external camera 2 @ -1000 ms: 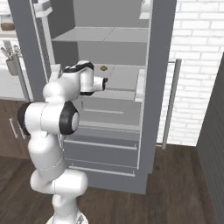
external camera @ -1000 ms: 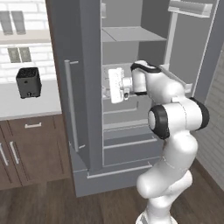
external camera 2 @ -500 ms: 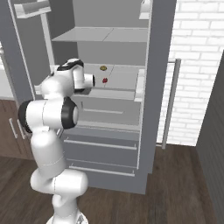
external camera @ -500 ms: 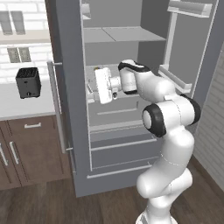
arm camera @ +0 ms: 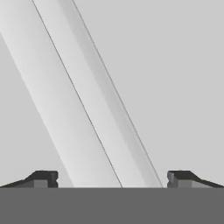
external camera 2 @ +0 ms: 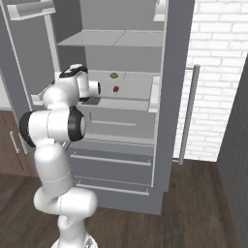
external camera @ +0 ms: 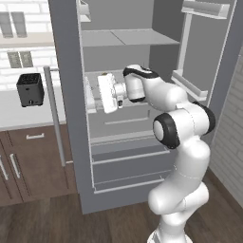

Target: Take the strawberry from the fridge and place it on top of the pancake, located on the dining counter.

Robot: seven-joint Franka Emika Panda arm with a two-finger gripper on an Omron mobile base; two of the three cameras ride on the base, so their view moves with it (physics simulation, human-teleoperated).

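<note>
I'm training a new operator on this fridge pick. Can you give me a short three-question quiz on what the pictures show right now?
1. True or false: the strawberry is already held in the hand.
2. What lies on the same fridge shelf just behind the strawberry? A) a blueberry bowl B) a small flat yellowish-brown round item C) a milk carton
3. Fill in: the hand's fingers stand wide ____.

Key:
1. False; the berry sits on the shelf, apart from the hand.
2. B
3. open
</note>
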